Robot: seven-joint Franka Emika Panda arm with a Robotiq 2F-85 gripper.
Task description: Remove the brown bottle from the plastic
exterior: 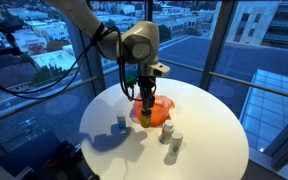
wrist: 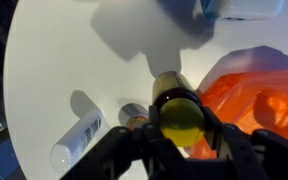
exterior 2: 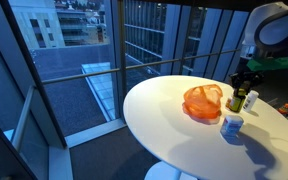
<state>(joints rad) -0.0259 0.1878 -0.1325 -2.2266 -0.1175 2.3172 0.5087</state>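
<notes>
on the round white table [exterior: 209, 120], in an exterior view, the robot arm's gripper [exterior: 144, 97] is pointing straight down at the near edge of a crumpled orange plastic bag [exterior: 156, 112]. the bottle between its fingers is showing below them from this side. small pale containers are standing apart from the bag, one alone [exterior: 121, 124] and two close together [exterior: 172, 137].

in an exterior view from across the table, the gripper [exterior 2: 238, 90] is hanging over a dark brown bottle with a yellow-green cap [exterior 2: 236, 101]. the brown bottle is upright just beside the orange plastic bag [exterior 2: 202, 102], outside it rather than inside. whether its base is touching the table i cannot tell. a second small bottle [exterior 2: 252, 100] is standing just beside it, and a white container with a blue band [exterior 2: 231, 126] is sitting nearer the table edge.

in the wrist view, the gripper [wrist: 179, 128] is drawn partway in, and its dark fingers [wrist: 229, 150] are pressing on either side of the brown bottle [wrist: 179, 110], whose cap is facing the camera. the orange plastic bag [wrist: 259, 95] is lying right next to the bottle. a white cylindrical bottle [wrist: 76, 143] is standing upright on the bare table [wrist: 54, 70], and a small blurred object [wrist: 134, 113] is sitting between it and the brown bottle.
</notes>
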